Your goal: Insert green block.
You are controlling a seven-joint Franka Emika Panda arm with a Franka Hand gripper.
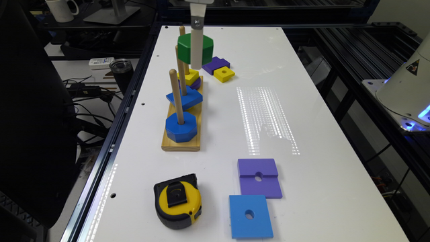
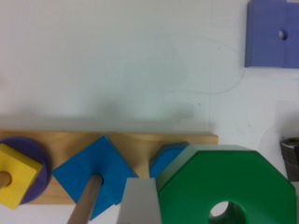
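My gripper (image 1: 197, 50) is shut on the green block (image 1: 206, 47), a thick glossy octagon with a round centre hole, and holds it in the air above the wooden peg base (image 1: 181, 145). In the wrist view the green block (image 2: 224, 182) sits between a white finger (image 2: 138, 200) and a dark one at its other side. It covers most of the blue octagon (image 2: 168, 156) below. The base carries three upright pegs: the near one holds the blue octagon (image 1: 181, 127), the middle one a blue square (image 1: 184, 97), and the far one a yellow square (image 1: 188, 76) on a purple disc.
A purple block (image 1: 216, 64) and a yellow block (image 1: 224, 74) lie beside the far end of the base. Near the front lie a purple square (image 1: 258, 178), a blue square (image 1: 250, 216) and a tape measure (image 1: 178, 201). The robot's base (image 1: 406, 87) stands at the exterior view's right.
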